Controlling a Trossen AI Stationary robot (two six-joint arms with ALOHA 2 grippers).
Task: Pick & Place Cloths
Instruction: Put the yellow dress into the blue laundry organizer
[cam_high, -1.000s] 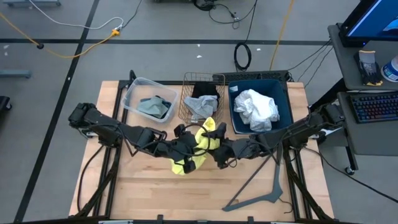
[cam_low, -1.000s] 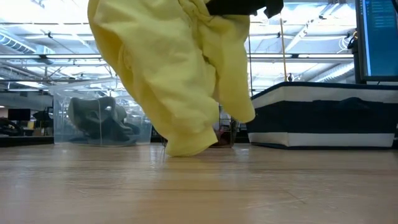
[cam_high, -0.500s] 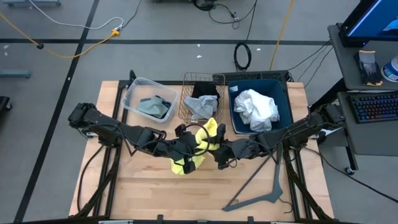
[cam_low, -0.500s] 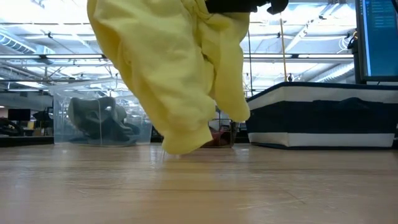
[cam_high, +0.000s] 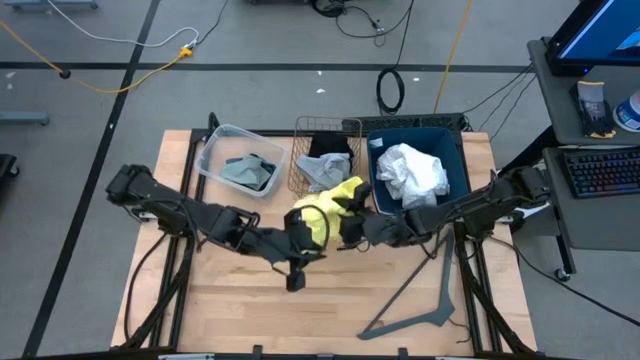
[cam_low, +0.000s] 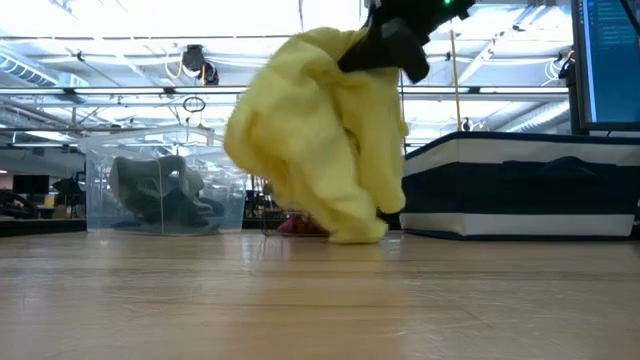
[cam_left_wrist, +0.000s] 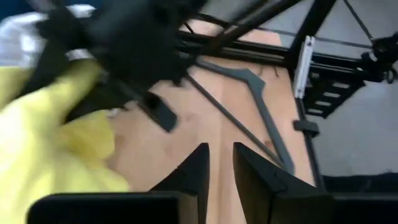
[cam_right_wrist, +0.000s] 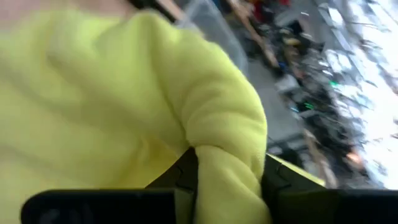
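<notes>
A bright yellow cloth (cam_high: 328, 205) hangs bunched over the middle of the table, just in front of the wire basket (cam_high: 325, 128). My right gripper (cam_high: 350, 218) is shut on it; in the low view that gripper (cam_low: 385, 45) is at the cloth's top. The cloth's lower end (cam_low: 355, 232) reaches down to about table height. My left gripper (cam_high: 296, 278) stands apart from the cloth, nearer the front edge. Its fingers (cam_left_wrist: 219, 152) have a small gap with nothing between them. My right gripper pinches a thick fold of the yellow cloth (cam_right_wrist: 227, 158) between its two fingers, several layers together, near the cloth's top. The fingers come from the table's right side. The cloth hangs slack below the hold; whether its lower end touches the table I cannot tell.
A clear tub (cam_high: 212, 150) with a grey cloth stands at the back left. The wire basket holds black and grey cloths. A dark blue bin (cam_high: 455, 160) with a white cloth (cam_high: 410, 172) stands at the back right. A grey hanger (cam_high: 425, 300) lies at the front right.
My left gripper has let go of the yellow cloth, opened a little and drawn back toward the near edge. My right gripper has shut on the cloth and carried it toward the far edge, so the cloth now hangs from it alone, more bunched.
</notes>
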